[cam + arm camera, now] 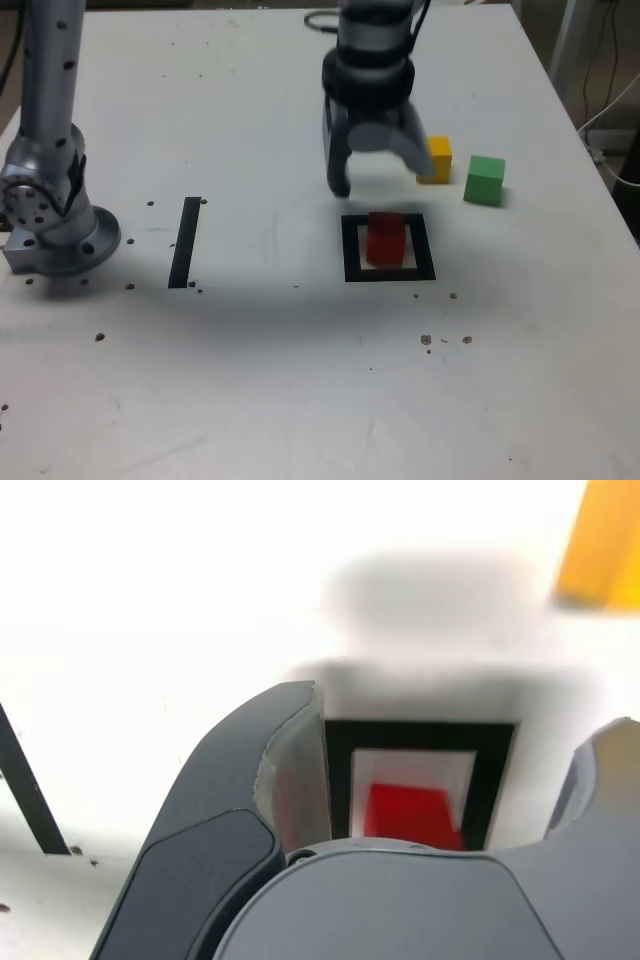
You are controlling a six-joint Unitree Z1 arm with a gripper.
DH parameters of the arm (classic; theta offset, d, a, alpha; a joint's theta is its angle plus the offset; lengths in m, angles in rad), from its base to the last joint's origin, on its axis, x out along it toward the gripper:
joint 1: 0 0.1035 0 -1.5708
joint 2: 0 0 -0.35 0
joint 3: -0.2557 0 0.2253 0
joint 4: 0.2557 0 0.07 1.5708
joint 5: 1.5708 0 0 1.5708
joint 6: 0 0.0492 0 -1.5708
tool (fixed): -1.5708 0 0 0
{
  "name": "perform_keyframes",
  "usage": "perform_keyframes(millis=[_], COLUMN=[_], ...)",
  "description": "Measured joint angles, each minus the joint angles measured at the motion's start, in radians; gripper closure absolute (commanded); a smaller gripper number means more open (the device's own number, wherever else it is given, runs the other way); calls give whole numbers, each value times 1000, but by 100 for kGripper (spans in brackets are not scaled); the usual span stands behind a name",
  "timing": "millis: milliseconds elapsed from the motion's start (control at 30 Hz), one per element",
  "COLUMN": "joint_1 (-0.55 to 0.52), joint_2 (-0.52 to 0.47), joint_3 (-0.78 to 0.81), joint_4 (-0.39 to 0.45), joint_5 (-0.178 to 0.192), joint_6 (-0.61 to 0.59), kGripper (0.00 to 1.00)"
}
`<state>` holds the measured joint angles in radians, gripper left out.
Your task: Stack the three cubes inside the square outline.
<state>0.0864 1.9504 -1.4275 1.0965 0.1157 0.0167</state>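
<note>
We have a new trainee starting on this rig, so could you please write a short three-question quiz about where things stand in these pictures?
1. True or false: the red cube sits inside the square outline.
2. Multiple choice: in the exterior view, which cube lies nearest the gripper? A) the green cube B) the yellow cube C) neither, both are stacked.
3. Short answer: is the gripper holding anything, and how do its jaws stand?

Key
1. True; it rests on the white centre.
2. B; the yellow cube lies just to the exterior view's right of the gripper, with the green one farther right.
3. Nothing; the jaws stand open above the table, behind the red cube.
</note>
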Motion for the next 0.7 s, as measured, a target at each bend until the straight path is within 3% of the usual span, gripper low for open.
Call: perform_keyframes(millis=[300,700], joint_1=[114,197], joint_2=[109,321], joint_3=[-256,-522], joint_4=[146,268], joint_5=[18,-23], joint_6=[120,222], kGripper=[1,3])
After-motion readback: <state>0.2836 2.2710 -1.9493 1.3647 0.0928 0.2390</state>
